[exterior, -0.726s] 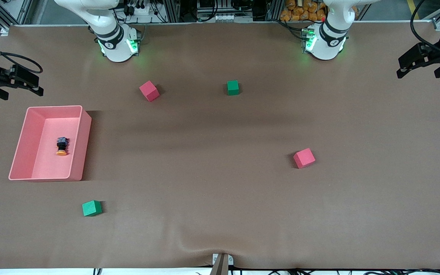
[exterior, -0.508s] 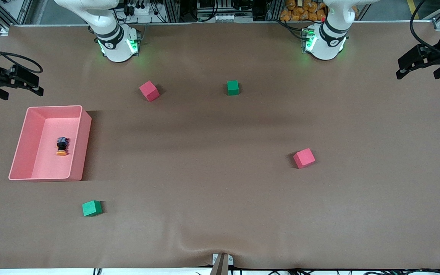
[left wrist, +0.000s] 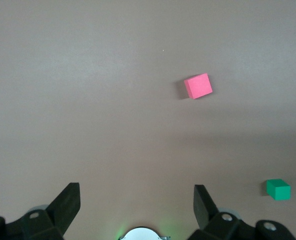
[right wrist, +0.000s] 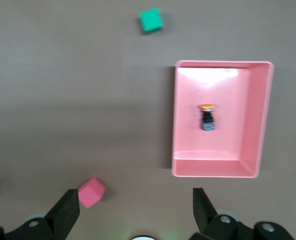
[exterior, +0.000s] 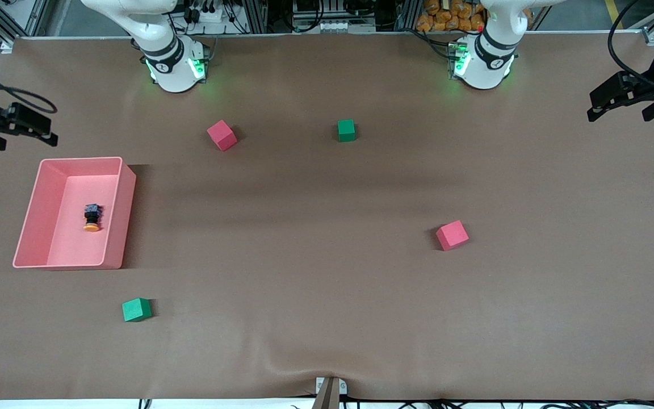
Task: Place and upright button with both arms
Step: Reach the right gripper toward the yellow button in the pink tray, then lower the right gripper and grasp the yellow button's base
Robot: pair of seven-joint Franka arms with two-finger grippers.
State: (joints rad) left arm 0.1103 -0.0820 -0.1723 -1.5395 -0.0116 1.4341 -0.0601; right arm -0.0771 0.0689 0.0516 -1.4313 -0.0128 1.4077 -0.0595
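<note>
I see a pink tray [exterior: 32, 207] on the brown table [exterior: 327, 284] at my right arm's end, its long sides running toward the front camera. A green cube [exterior: 136, 309] sits near the tray, closer to that camera. A pink cube [exterior: 222, 135] and another green cube [exterior: 346, 130] lie well apart near the bases. A second pink cube [exterior: 452, 235] rests alone toward my left arm's end.

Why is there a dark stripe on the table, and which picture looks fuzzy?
Front view: a broad shadow band crosses the table from the pink bin toward the left arm's end; green base lights glow. Right wrist view: soft and smeared, the button fuzzy. Left wrist view: sharper, evenly lit.
</note>
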